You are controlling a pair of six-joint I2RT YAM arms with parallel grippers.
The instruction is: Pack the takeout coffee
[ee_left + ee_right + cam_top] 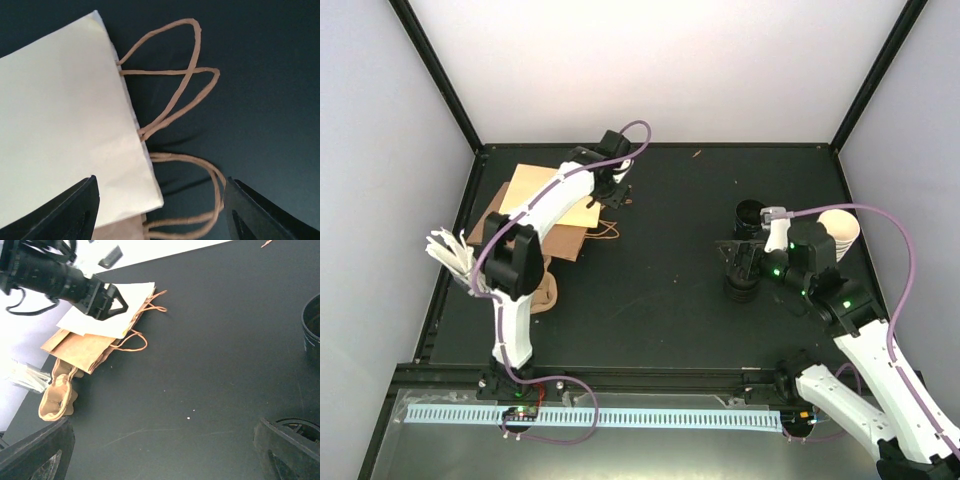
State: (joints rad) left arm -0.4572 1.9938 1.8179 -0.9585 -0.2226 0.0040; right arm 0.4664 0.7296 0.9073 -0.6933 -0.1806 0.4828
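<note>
— Cream-white paper cup (840, 228), the small tapered one with the rolled rim: where is it?
— On the right side of the black tabletop (670, 300), just beyond my right arm, which hides part of it. It is well apart from the bags on the left.
— Do your right jaws have it?
— No. My right jaws are spread wide and empty. Their black fingers (35, 450) sit at the two lower corners of the wrist view, with bare tabletop between them. They hang left of the cup, with a round black plastic piece (750, 215) on their far side.
— And the left jaws?
— Gaping too, gripping nothing. Their fingers (75, 210) hover over the mouth end of a flat cream paper bag (60, 115) and its twisted brown loop handles (185, 85). That bag lies at the far left, on top of a flat brown paper bag (75, 350).
— Anything else by the bags?
— A tan moulded-pulp piece (57, 397) lies just to the near side of them. It touches the brown one.
</note>
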